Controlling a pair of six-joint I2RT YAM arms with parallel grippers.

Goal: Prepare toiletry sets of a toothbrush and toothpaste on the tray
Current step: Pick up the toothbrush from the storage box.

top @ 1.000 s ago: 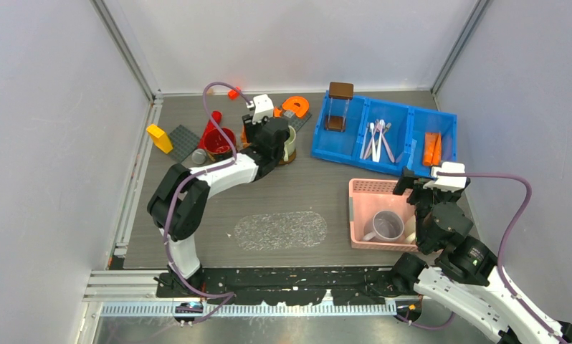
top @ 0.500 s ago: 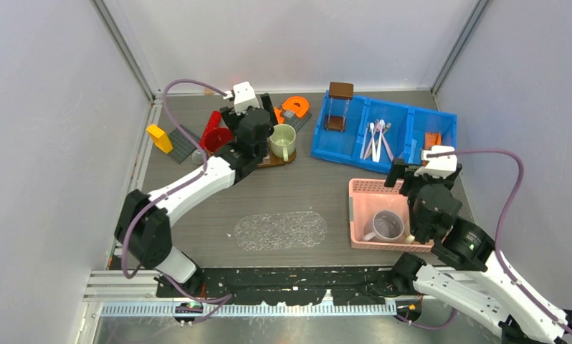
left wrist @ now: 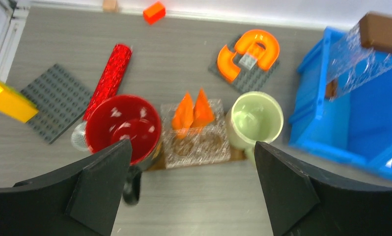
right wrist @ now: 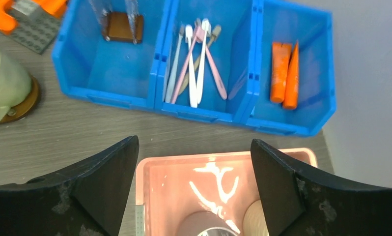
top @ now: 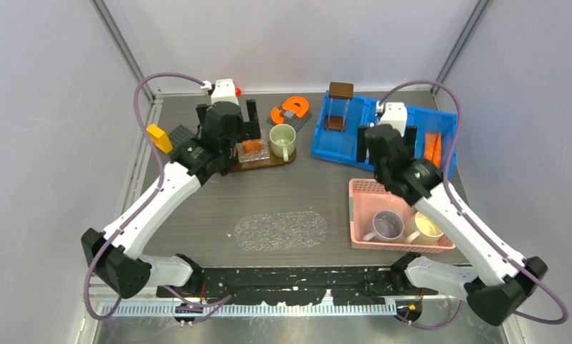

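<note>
The top camera looked down from above and behind the arm bases and took in the whole table (top: 283, 193) from far away. The left wrist camera hung much nearer over the back-left part, facing down. The right wrist camera, also near, faced down on the blue bin (right wrist: 110, 96) and the pink basket (right wrist: 223, 158). Both wrist views shared the green mug (left wrist: 257, 119), the orange block (left wrist: 248, 51) and the left end of the bin.

Bright, even light casts soft shadows; the left wrist view blurs the toothpaste (left wrist: 193, 110).
</note>
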